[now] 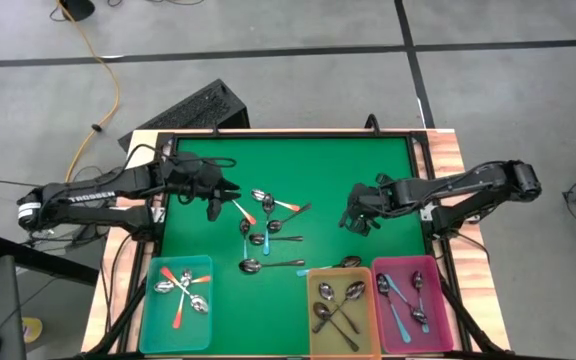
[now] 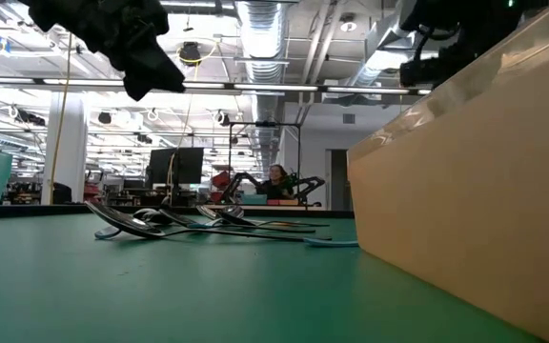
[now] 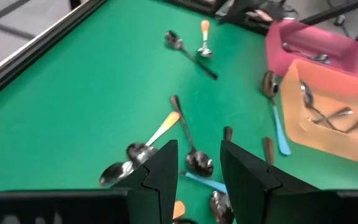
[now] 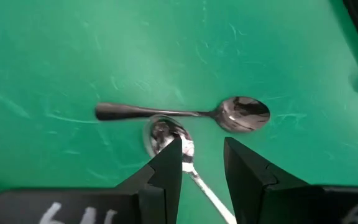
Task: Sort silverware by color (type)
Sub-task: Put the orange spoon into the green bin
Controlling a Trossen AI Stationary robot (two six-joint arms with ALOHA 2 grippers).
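Several spoons [image 1: 268,222] lie loose in a pile on the green mat, with orange, light blue and dark handles. My left gripper [image 1: 218,203] hovers open just left of the pile. In its wrist view an orange-handled spoon [image 3: 161,132] and a dark spoon [image 3: 190,149] lie below its fingers [image 3: 199,167]. My right gripper [image 1: 359,216] hovers open right of the pile. Its wrist view [image 4: 202,163] shows a dark-handled spoon [image 4: 185,114] and a second spoon's bowl [image 4: 165,133] flat on the mat beneath. In the low view both grippers [image 2: 146,52] [image 2: 437,43] hang well above the table.
Three bins stand along the mat's near edge: teal [image 1: 154,320] with orange-handled spoons, yellow [image 1: 312,310] with dark spoons, pink [image 1: 436,310] with blue-handled ones. One more spoon lies beside the yellow bin. A raised frame [image 1: 288,135] rims the mat. A black box lies beyond.
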